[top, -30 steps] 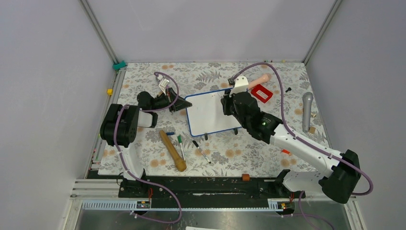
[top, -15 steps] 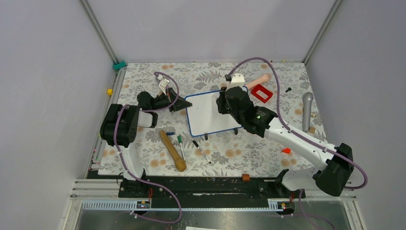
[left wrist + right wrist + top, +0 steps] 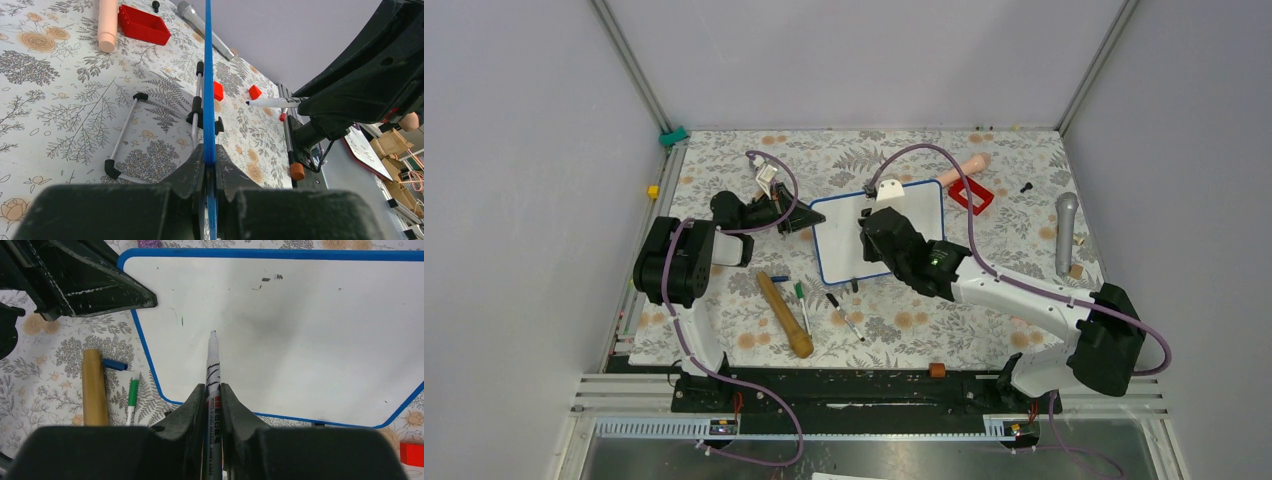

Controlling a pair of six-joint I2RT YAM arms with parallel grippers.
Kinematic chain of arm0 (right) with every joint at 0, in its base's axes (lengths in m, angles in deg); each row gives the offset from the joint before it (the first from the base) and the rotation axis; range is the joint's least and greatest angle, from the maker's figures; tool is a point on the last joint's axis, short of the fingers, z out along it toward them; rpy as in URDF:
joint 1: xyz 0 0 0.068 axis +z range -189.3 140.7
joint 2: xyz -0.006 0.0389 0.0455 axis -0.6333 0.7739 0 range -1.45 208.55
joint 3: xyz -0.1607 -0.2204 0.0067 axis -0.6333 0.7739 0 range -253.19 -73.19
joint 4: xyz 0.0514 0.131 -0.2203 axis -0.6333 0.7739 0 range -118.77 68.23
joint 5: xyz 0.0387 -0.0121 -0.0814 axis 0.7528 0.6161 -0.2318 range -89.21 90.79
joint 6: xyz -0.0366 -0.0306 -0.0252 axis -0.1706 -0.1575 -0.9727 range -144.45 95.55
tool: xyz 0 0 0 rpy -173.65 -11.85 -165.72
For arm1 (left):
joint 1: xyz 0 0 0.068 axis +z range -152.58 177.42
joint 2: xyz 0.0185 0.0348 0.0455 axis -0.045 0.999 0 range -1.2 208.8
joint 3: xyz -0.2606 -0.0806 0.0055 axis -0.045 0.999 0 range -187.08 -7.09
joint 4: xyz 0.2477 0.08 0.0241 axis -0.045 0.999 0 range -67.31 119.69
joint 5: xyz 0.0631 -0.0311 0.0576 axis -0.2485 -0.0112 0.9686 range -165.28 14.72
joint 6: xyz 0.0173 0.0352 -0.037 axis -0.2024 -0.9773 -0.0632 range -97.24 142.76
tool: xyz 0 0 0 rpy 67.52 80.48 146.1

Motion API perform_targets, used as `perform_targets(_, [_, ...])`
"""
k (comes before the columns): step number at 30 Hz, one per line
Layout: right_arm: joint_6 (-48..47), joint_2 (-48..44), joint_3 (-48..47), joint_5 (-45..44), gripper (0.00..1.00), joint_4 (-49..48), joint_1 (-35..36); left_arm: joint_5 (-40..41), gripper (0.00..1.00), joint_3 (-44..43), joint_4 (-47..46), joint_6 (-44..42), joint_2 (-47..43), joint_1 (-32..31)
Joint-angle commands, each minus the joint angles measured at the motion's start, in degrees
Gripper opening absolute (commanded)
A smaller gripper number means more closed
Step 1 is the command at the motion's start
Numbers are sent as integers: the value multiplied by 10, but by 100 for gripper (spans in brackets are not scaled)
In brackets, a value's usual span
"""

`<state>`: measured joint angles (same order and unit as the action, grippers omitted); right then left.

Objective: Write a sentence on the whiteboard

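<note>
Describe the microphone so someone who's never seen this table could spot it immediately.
Find the blue-framed whiteboard in the middle of the floral mat, then go right past the red tray to the mat's edge. The microphone lies flat there: a long grey stick with a rounded head, much bigger than the small tan blocks beside it.

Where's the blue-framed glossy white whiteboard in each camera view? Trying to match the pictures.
Top external: the blue-framed glossy white whiteboard mid-table, partly under the right arm.
Left wrist: edge-on, a thin blue vertical line at centre.
Right wrist: face-on, filling the upper frame behind the white marker held in the right tool.
Shared landmark: the black left tool clamped on the board's edge, in all three views.
</note>
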<state>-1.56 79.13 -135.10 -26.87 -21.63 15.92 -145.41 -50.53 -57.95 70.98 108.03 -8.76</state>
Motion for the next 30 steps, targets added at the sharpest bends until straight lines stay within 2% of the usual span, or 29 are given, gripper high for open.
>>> perform_targets(1, [-21,-8,4,-38,0,-41,9,-21,0,12,-37,-52,-9,-5])
perform_targets(6, [-43,-18,-7,-48,0,-41,9,-22,0,11,-37,-53,-8,-5])
perform_targets(12, [-93,-37,14,-69,0,-116,9,-23,0,10,-38,-56,-2,-4])
perform_targets(20, [-109,27,-49,-94,0,-84,9,-26,0,6,-37,-57,2,-5])
perform_targets(27, [-92,5,-20,-106,0,-96,8,-26,0,7,-37,-57,1,-5])
perform_targets(30, [-74,7,-39,-97,0,-43,6,-24,0,7,-37,-57,0,-5])
